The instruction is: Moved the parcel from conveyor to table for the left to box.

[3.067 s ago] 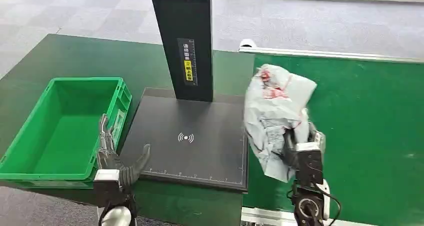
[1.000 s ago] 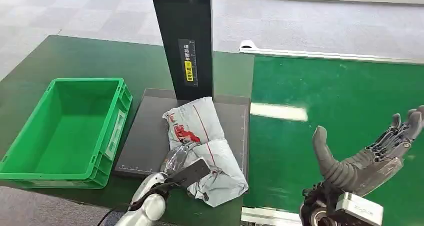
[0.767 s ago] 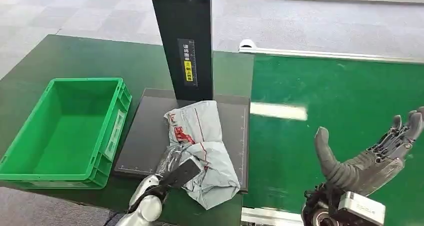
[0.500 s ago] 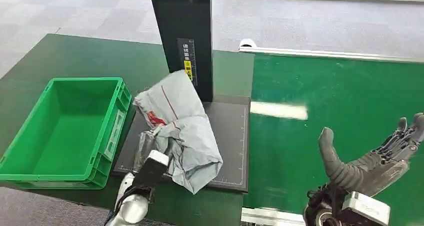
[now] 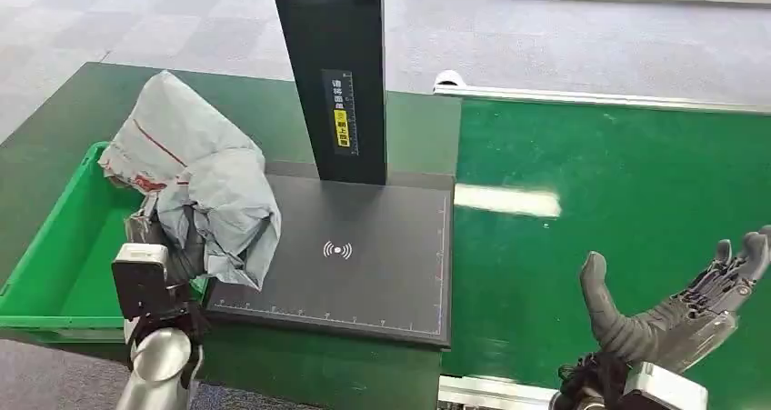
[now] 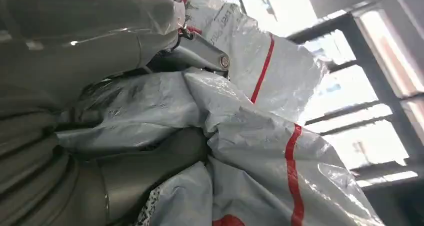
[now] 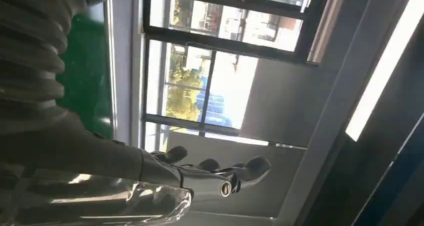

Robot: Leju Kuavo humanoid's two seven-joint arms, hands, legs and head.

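Head view is evenly lit and pretty sharp, with a white streak of glare on the glossy green conveyor belt. Both wrist views are backlit by blown-out windows, so the crinkled grey plastic parcel shines and the close stuff goes soft.

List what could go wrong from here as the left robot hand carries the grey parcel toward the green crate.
1. The parcel is a loose, crumpled bag gripped low down by the left robot hand; it might slip or sag out of the hold.
2. It hangs over the green crate's right rim and the edge of the black scanner pad, so released here it could catch on the rim or slide outside rather than drop in.
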